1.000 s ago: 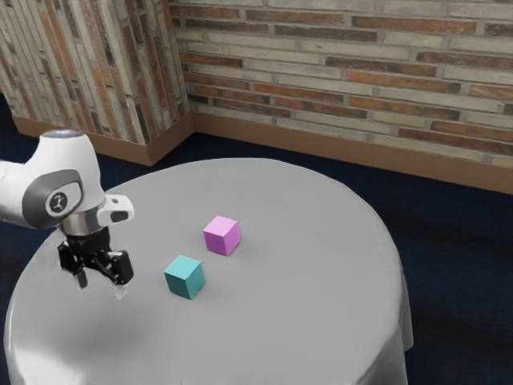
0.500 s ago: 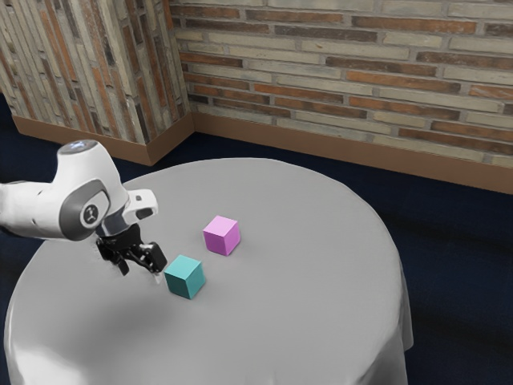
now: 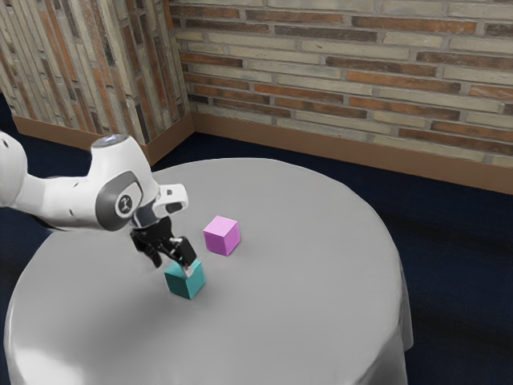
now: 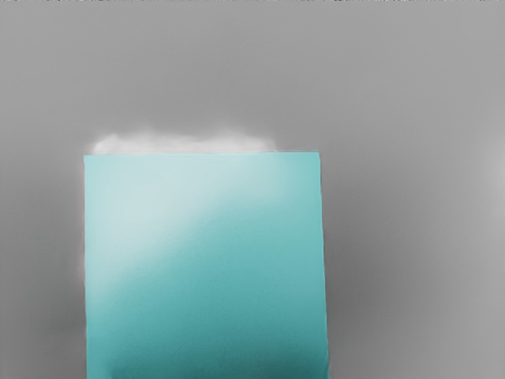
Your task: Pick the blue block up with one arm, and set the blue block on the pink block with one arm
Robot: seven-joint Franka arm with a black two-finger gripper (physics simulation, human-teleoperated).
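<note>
The black pincer (image 3: 178, 258), fingers spread and holding nothing, hides part of the teal-blue cube (image 3: 186, 282). A pink cube (image 3: 221, 236) sits nearby, mid-worktop (image 3: 321, 265).

The blue-green plastic cube (image 3: 185, 280) (image 4: 205, 268) looks smooth with a soft satin sheen on its top face, and the pink plastic cube (image 3: 221, 235) has pretty much the same smooth, slightly matt finish. The round grey bench (image 3: 321, 305) is draped in matt cloth that hangs in soft folds at the edge, while the white robot arm (image 3: 60, 196) is smooth glossy plastic and the brick walls (image 3: 337, 72) look rough and dull.
</note>
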